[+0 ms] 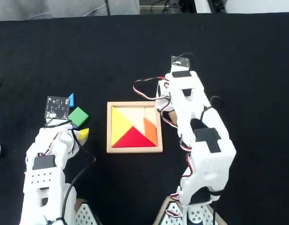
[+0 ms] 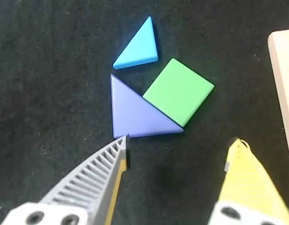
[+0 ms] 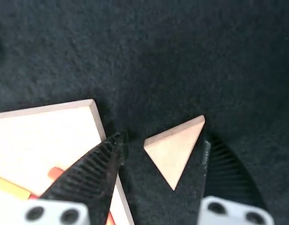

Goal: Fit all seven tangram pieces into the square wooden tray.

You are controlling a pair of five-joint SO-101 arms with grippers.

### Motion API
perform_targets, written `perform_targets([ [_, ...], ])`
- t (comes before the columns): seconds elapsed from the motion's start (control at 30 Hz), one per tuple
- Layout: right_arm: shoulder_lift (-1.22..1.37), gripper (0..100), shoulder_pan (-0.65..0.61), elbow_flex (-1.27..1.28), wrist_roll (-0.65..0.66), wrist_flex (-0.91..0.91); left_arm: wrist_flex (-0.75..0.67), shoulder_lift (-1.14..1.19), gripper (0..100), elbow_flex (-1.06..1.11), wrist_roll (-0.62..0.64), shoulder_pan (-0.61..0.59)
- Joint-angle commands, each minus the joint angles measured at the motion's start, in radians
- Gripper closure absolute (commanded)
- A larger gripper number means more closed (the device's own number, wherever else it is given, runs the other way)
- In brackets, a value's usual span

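We list one square wooden tray (image 1: 134, 150) at the middle of the black worktop (image 1: 238, 56). Within it sit a large yellow triangle (image 1: 119, 125) at nine o'clock, a red triangle (image 1: 134, 138) at six o'clock and an orange piece (image 1: 150, 127) at three o'clock, with bare floor at twelve. At nine o'clock of the tray, off its edge, lie a green square (image 2: 178, 92), a purple triangle (image 2: 133, 115) touching one of its sides, and a light-blue triangle (image 2: 139, 46) just beside both, touching neither. The left hand (image 2: 179, 140) hangs next to them, fingers spread and holding nothing. Its grey finger (image 2: 95, 173) tips a corner of the purple triangle, and its yellow finger (image 2: 245, 173) is apart from every piece. The right hand (image 3: 163, 139), by the tray's two o'clock corner, has its black fingers (image 3: 88, 173) parted around a pale wooden triangle (image 3: 175, 154) lying on the worktop just outside the tray. Neither finger touches it; both show a gap.
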Motion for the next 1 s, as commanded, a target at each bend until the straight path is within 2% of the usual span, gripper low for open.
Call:
perform_targets([
  [0.0, -0.01, 74.8, 0.014, -0.001, -0.003, -0.018, -0.015, -0.012, 67, -0.008, 0.006, -0.001],
  [0.1, -0.01, 76.2, 0.025, -0.001, -0.005, -0.015, -0.015, -0.012, 67, -0.008, 0.006, -0.001],
  [0.27, -0.01, 85.5, 0.044, 0.008, -0.002, -0.009, -0.015, -0.012, 67, -0.008, 0.006, -0.001],
  [0.67, -0.01, 83.5, 0.041, 0.015, 0.003, -0.009, -0.017, -0.012, 67, -0.008, 0.006, -0.001],
  [0.87, -0.018, 95.7, 0.044, 0.013, 0.037, -0.009, -0.017, -0.012, 67, -0.008, 0.006, -0.001],
  [0.97, -0.019, 96.6, 0.044, 0.01, 0.038, -0.008, -0.017, -0.012, 67, -0.008, 0.006, -0.001],
])
